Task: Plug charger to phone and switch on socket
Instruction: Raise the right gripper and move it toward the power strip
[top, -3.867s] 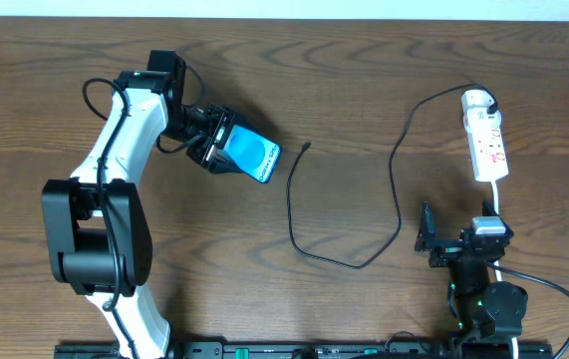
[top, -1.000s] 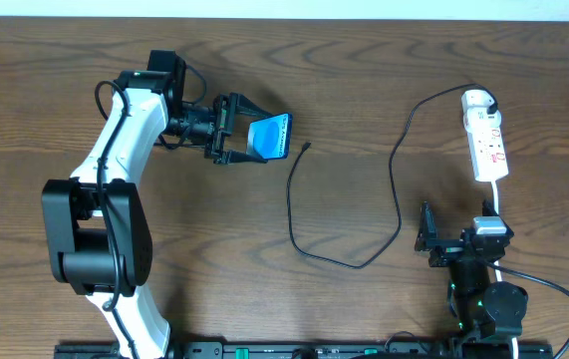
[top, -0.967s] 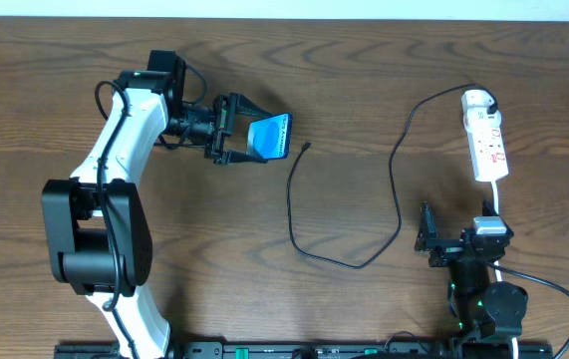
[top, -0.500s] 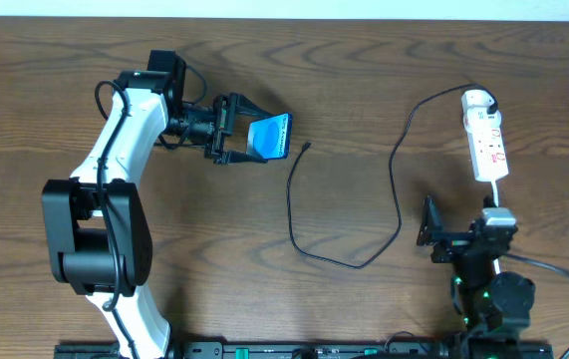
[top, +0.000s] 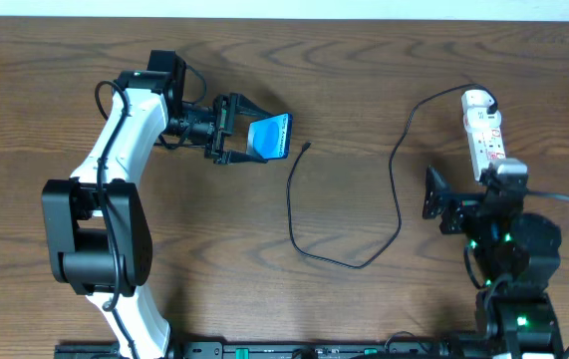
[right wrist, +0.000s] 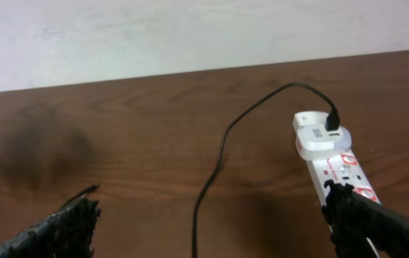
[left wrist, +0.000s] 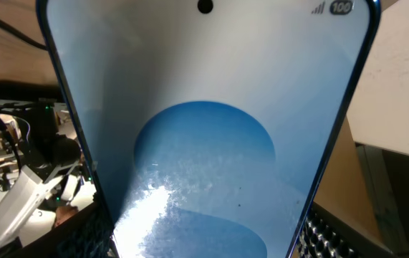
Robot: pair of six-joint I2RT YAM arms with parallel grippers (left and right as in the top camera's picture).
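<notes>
The phone (top: pixel 271 136) with its blue screen stands tilted on edge in my left gripper (top: pixel 236 131), which is shut on it; its screen fills the left wrist view (left wrist: pixel 204 143). The charger's black cable (top: pixel 294 214) loops over the table, its plug tip (top: pixel 307 148) lying just right of the phone, its other end in the white adapter (top: pixel 477 100) on the socket (top: pixel 486 138). The right wrist view shows the cable (right wrist: pixel 215 168) and the socket (right wrist: pixel 329 154). My right gripper (top: pixel 443 202) is open and empty, just below the socket.
The brown wooden table (top: pixel 364 80) ends at a pale wall at the back (right wrist: pixel 190 36). The socket's white cord runs down behind the right arm (top: pixel 508 249). The left arm (top: pixel 115 160) stretches across the left side.
My right arm has moved up the table toward the socket. Earlier, my left gripper lifted the phone and turned it on edge nearer the plug tip; it has held still in the last second.
</notes>
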